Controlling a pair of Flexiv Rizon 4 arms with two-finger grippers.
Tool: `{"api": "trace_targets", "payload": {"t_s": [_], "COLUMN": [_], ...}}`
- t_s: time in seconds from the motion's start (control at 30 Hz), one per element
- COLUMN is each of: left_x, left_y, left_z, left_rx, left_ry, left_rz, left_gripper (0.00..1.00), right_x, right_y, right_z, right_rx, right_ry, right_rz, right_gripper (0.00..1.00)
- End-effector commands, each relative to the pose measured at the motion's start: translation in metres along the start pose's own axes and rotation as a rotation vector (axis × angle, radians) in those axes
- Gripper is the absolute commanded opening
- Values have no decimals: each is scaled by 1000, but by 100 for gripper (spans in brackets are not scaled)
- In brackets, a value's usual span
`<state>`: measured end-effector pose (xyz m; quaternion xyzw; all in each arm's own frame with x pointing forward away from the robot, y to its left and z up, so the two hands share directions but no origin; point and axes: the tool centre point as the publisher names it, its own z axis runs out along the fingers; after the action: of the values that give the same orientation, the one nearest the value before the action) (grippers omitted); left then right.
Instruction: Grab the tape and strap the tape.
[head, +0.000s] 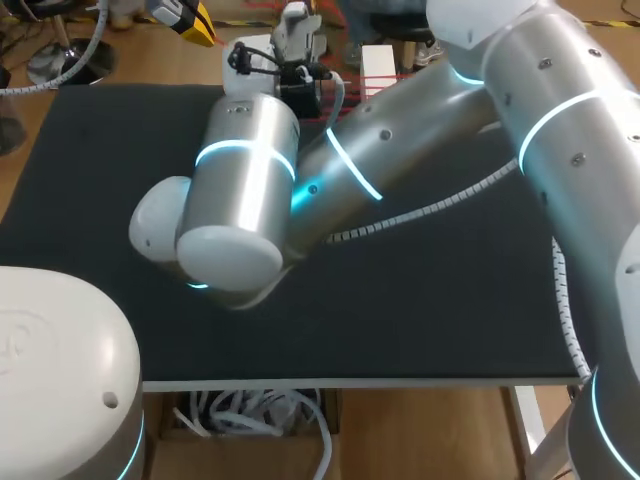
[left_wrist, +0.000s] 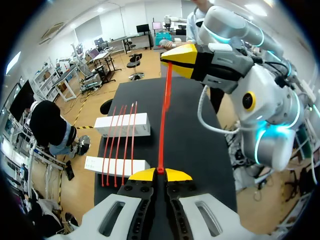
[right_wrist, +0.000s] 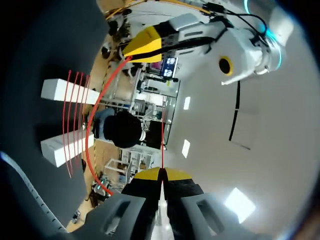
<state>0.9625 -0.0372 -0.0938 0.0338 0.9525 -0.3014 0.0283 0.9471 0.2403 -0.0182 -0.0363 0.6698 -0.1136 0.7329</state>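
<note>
A red tape strand (left_wrist: 163, 120) runs taut above the black table between my two grippers. In the left wrist view my left gripper (left_wrist: 160, 173) is shut on its near end, and my right gripper (left_wrist: 167, 57) pinches the far end. From the right wrist view, my right gripper (right_wrist: 161, 173) is shut on the tape (right_wrist: 92, 125), which curves away to the left gripper (right_wrist: 132, 51). Several more red strands (left_wrist: 120, 145) lie across two white boxes (left_wrist: 122, 124) beside the held tape. In the head view the left gripper (head: 197, 22) shows at the far edge; the right gripper is hidden behind its own arm.
My right arm (head: 330, 170) reaches across the black table (head: 420, 320) from the right to its far left part. One white box with red strands (head: 378, 68) sits at the far edge. The second box (left_wrist: 116, 165) lies nearer my left gripper.
</note>
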Motion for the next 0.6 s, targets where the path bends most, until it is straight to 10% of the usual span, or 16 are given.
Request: {"api": "trace_targets", "payload": {"t_s": [0.03, 0.6], "left_x": [-1, -1], "left_y": [0, 0], "left_z": [-1, -1], "left_rx": [-3, -3], "left_ry": [3, 3], "left_rz": [-1, -1], "left_gripper": [0, 0], "right_x": [-10, -31], "right_y": [2, -7], "right_z": [0, -7], "right_rx": [-2, -22], "right_ry": [25, 22], "right_rz": [-79, -378], "right_gripper": [0, 0]}}
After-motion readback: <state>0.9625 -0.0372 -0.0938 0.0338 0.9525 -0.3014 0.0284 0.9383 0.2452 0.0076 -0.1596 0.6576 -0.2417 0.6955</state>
